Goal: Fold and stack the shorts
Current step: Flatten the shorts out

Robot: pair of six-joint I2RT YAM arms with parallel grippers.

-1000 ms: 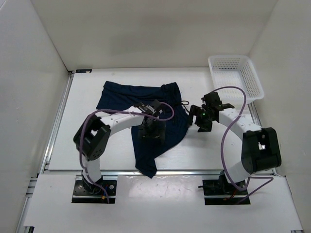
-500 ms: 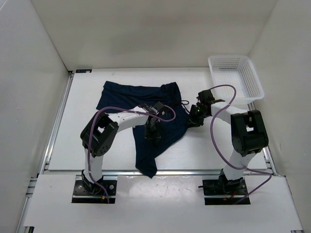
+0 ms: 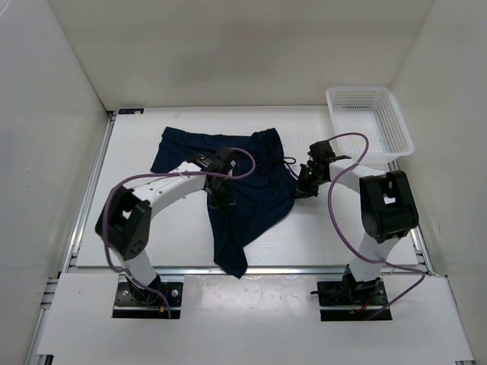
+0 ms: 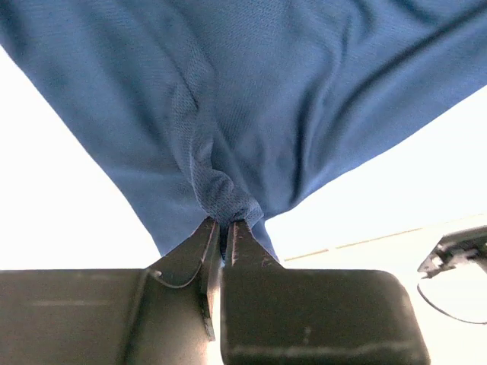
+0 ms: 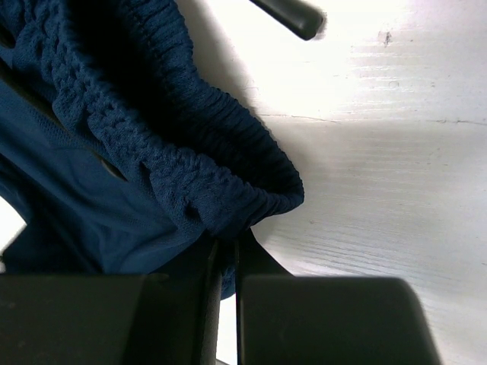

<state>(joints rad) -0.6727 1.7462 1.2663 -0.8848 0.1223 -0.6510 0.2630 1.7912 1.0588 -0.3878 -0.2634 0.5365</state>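
- Left gripper [image 4: 226, 230]: jaws pinched shut on a small bunch of shorts [image 3: 255, 199] fabric, with cloth fanning out ahead of the tips.
- Right gripper [image 5: 226, 247]: clamped on the rolled edge of the waistband [image 5: 190, 175], right at the tips; bare table [image 5: 380, 190] beside it.
- Risk: both bites look shallow, so a pull could slip the fabric out. The left pinch may hold only one layer, which would make a crooked fold.
- Risk: drawstring [image 3: 289, 161] lies loose near the right gripper and could snag.
- Wrist views show the grips. Top view hides them, but shows one leg trailing behind the left gripper, toward the arm bases.
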